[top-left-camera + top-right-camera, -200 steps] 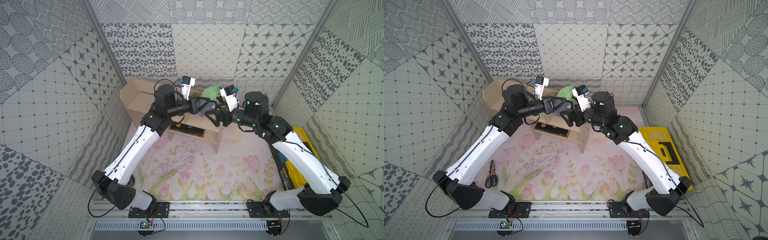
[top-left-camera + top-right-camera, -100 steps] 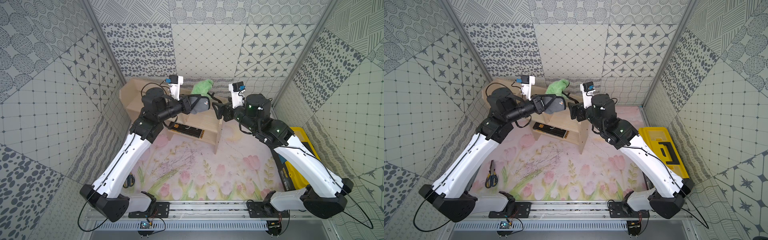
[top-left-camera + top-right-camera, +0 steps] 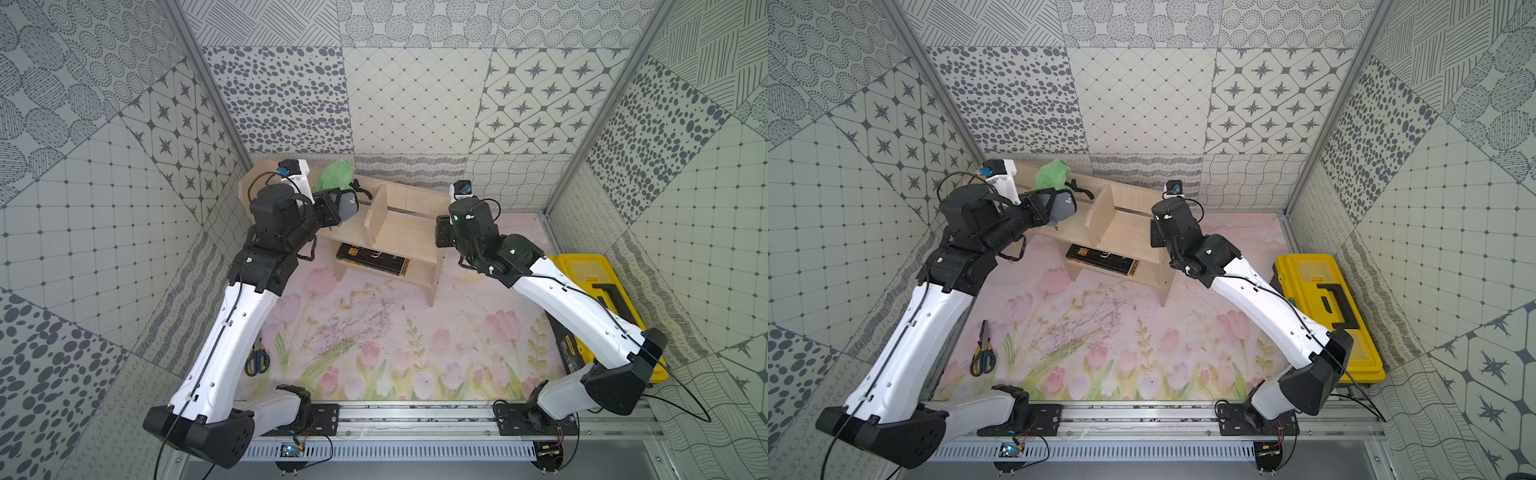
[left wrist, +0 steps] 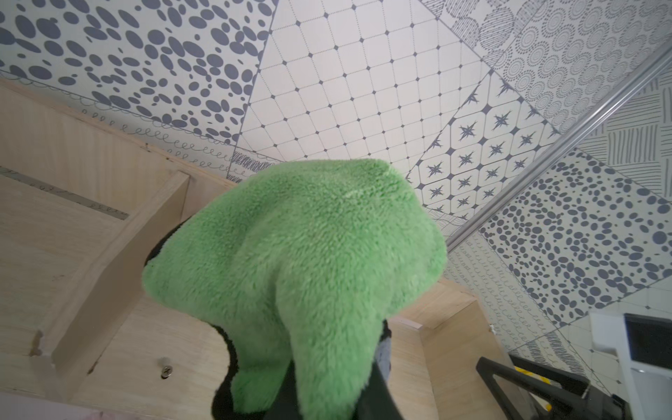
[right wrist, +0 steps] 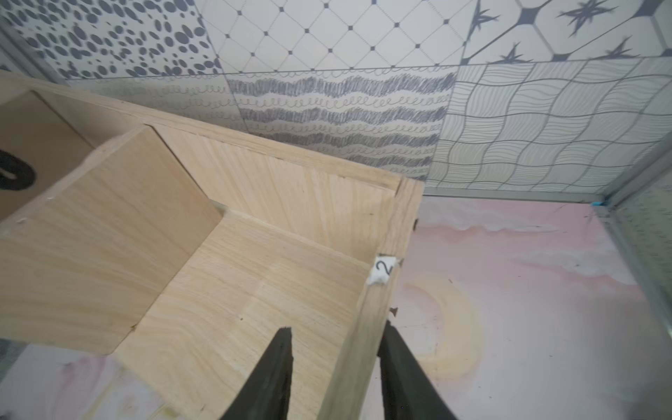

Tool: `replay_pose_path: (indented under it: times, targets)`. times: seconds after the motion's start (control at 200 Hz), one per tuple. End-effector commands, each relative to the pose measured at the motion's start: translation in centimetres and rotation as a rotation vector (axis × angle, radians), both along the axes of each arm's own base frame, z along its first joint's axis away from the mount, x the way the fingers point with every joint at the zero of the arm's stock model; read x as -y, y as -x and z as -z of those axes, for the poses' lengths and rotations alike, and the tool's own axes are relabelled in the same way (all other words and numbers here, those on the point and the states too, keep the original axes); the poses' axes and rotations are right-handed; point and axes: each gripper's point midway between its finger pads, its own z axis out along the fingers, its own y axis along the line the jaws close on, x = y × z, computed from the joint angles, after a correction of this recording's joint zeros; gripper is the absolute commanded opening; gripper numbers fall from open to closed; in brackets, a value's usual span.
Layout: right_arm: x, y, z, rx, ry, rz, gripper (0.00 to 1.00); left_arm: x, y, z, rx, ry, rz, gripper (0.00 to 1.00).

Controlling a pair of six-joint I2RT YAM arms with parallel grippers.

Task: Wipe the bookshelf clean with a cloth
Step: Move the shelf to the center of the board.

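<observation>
The pale wood bookshelf [image 3: 399, 232] [image 3: 1125, 232] stands at the back of the floral mat. My left gripper [image 3: 338, 208] is shut on the cloth [image 3: 332, 176] [image 3: 1052, 174] above the shelf's left part, left of a divider. The cloth [image 4: 309, 254] bulges green side up over the jaws and hides the fingertips. My right gripper [image 5: 336, 327] [image 3: 441, 232] sits at the shelf's right end. It is closing on the right side panel [image 5: 385, 291], one finger [image 5: 280, 363] inside the compartment, one outside against the panel.
A black book with yellow lettering [image 3: 372, 259] [image 3: 1102, 259] lies on the lower shelf. A yellow and black toolbox [image 3: 590, 282] [image 3: 1325, 299] stands along the right wall. Scissors [image 3: 982, 353] lie on the mat [image 3: 374, 332] by the left arm. Tiled walls close in behind.
My left gripper has carried the cloth leftward along the shelf. My right gripper has swung right to the shelf's end and is closing from wide open around the side panel.
</observation>
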Motion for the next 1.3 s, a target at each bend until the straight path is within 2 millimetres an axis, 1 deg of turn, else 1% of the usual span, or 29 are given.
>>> replay_pose_path:
  times: [0.0,0.04,0.105,0.2,0.27,0.425,0.48,0.565,0.625,0.675,0.72,0.78,0.9,0.94,0.98,1.06,1.11,1.15,1.196,1.296]
  targets:
    - [0.7,0.4,0.9,-0.039,0.054,-0.026,0.13,-1.4,-0.3,1.0,-0.004,-0.049,-0.050,0.00]
    - [1.7,0.0,0.6,-0.036,0.053,0.008,0.07,-1.0,-0.4,1.1,-0.002,-0.045,-0.031,0.00]
    - [3.5,-0.7,-0.2,-0.023,0.049,0.052,0.00,-0.6,-0.5,1.3,-0.003,-0.033,-0.011,0.00]
    - [6.4,-1.9,-1.5,0.002,0.051,0.120,0.00,0.1,-0.6,1.4,0.001,-0.012,0.027,0.00]
    - [8.5,-2.4,-2.3,0.019,0.050,0.172,0.00,0.7,-0.5,1.3,0.009,0.000,0.057,0.00]
    - [13.4,-3.4,-2.8,0.041,0.046,0.307,0.00,1.3,-1.2,1.7,0.008,0.008,0.086,0.00]
    - [14.9,-4.0,-3.0,0.056,0.043,0.345,0.00,1.9,-1.6,1.5,0.012,0.026,0.116,0.00]
    - [17.0,-5.0,-3.4,0.065,0.046,0.387,0.00,3.0,-1.9,0.5,0.034,0.072,0.172,0.00]
    - [18.3,-5.2,-3.8,0.070,0.049,0.409,0.00,3.5,-1.9,-0.2,0.049,0.095,0.202,0.00]
    - [19.3,-4.9,-4.1,0.075,0.062,0.430,0.00,3.8,-1.8,-0.5,0.054,0.098,0.220,0.00]
    - [20.2,-4.6,-4.2,0.079,0.073,0.452,0.00,3.7,-1.9,-0.6,0.058,0.089,0.216,0.00]
    - [21.3,-4.3,-3.9,0.073,0.076,0.475,0.00,3.1,-2.2,-0.5,0.051,0.067,0.178,0.00]
    - [23.1,-4.0,-3.2,0.056,0.095,0.519,0.00,1.0,-3.6,1.1,-0.013,0.023,0.044,0.00]
    - [23.6,-4.2,-2.8,0.050,0.086,0.518,0.00,0.7,-4.0,1.6,-0.028,0.014,0.025,0.00]
    - [23.5,-4.6,-2.5,0.055,0.058,0.485,0.00,0.5,-4.4,2.1,-0.033,0.003,0.013,0.00]
    - [22.2,-5.6,-2.3,0.082,-0.040,0.355,0.00,-0.4,-5.7,3.2,-0.068,-0.022,-0.043,0.00]
    - [21.0,-6.2,-2.4,0.095,-0.080,0.275,0.00,-1.1,-6.5,3.4,-0.072,-0.029,-0.081,0.00]
    - [20.3,-6.5,-2.5,0.106,-0.094,0.236,0.00,-1.2,-7.1,3.1,-0.062,-0.020,-0.087,0.00]
    - [19.8,-6.7,-2.6,0.103,-0.103,0.211,0.00,-0.6,-8.0,2.5,-0.048,-0.002,-0.061,0.00]
    - [19.0,-7.0,-2.3,0.097,-0.112,0.164,0.00,2.5,-9.5,0.6,0.001,0.077,0.091,0.00]
